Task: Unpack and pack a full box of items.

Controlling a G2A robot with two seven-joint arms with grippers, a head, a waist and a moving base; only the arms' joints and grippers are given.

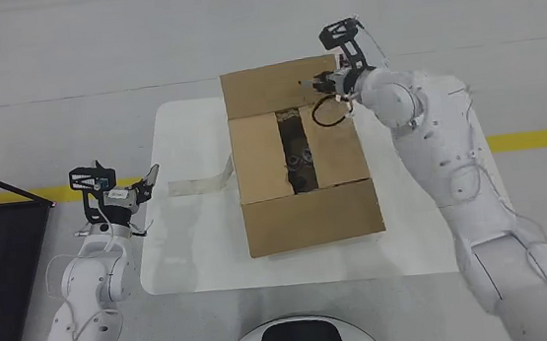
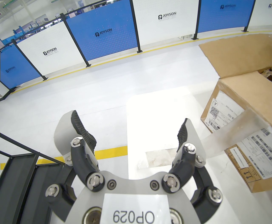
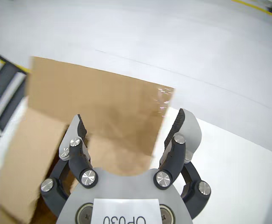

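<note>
Seemingly at the opening stage of the unpacking, the cardboard box [image 1: 258,162] sat at the middle of the white table [image 1: 185,129]. Its far flap [image 1: 275,86] was folded back, and the two side flaps lay nearly closed, leaving a narrow gap [image 1: 297,153] through which dark items showed. The right gripper [image 1: 323,85] hovered over the corner of that far flap with its fingers spread and nothing between them. The left gripper [image 2: 129,118], likewise spread and empty, hung at the table's left edge, well apart from the box. Near it, a strip of clear tape [image 2: 231,135] trailed from the box's side.

By the look of it, the next move called for parting the side flaps to reach the contents, probably with the right arm alone. White shipping labels [image 2: 225,112] with barcodes covered the box's left wall. Each gripper carried a small printed tag, and the blue-and-white panels [image 2: 102,34] behind bore a logo. None of the wording was read off.
</note>
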